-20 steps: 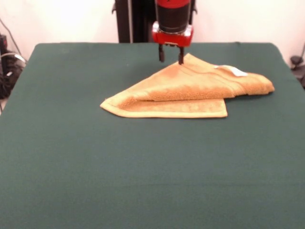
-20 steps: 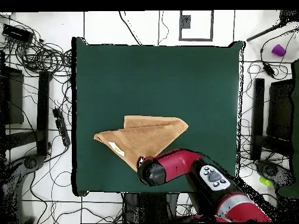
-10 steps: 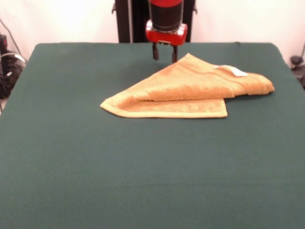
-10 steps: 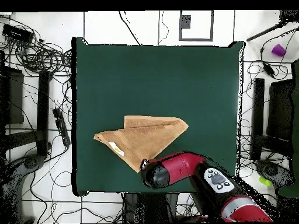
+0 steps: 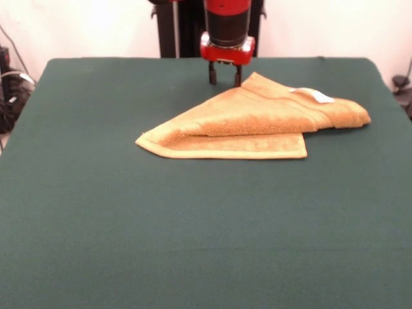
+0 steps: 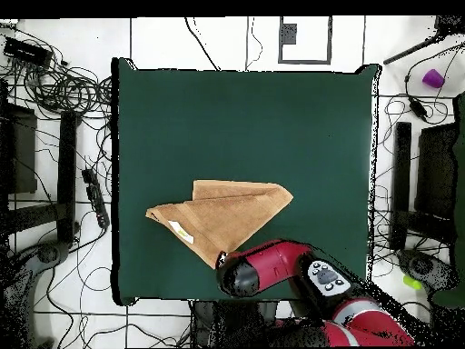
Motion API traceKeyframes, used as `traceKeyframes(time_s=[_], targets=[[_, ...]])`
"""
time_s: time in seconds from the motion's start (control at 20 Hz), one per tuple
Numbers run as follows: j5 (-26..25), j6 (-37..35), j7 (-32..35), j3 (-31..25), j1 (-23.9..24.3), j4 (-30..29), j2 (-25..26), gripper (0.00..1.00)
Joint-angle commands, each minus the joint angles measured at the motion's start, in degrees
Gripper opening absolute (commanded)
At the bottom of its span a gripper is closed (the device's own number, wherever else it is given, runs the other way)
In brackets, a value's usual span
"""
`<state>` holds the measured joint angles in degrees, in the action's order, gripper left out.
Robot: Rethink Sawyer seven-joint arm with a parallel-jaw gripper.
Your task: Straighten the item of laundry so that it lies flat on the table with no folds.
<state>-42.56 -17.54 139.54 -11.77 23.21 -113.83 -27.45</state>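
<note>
The towel (image 5: 257, 119) lies on the table (image 5: 193, 225), folded over itself into a roughly triangular shape, in the half of the table nearer the robot and slightly toward the right side in the front view. An upper layer covers most of a lower layer, whose flat edge shows along the near side as a narrow strip ending in a square corner. A woven border band runs across the upper layer, and a small white tag (image 5: 318, 96) sits on the right part of the fold. In the overhead view the towel (image 6: 222, 216) appears as a wedge with one point toward the right and the white tag (image 6: 183, 234) near its left end. The gripper (image 5: 224, 74) hangs from the red and black arm (image 6: 300, 273) just beside the far corner of the towel, its two fingers pointing down, spread apart and holding nothing.
</note>
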Motion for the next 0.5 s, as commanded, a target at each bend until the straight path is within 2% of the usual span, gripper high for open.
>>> traceKeyframes(time_s=[0.05, 0.25, 0.5], targets=[[-1.22, 9.62, 5.28, 1.34, -5.81, 15.78, 16.96, 1.00], [0.10, 10.75, 4.63, 1.49, -6.38, 20.10, 20.36, 1.00], [3.73, 8.05, 3.76, 0.78, -6.43, 20.55, 19.75, 1.00]])
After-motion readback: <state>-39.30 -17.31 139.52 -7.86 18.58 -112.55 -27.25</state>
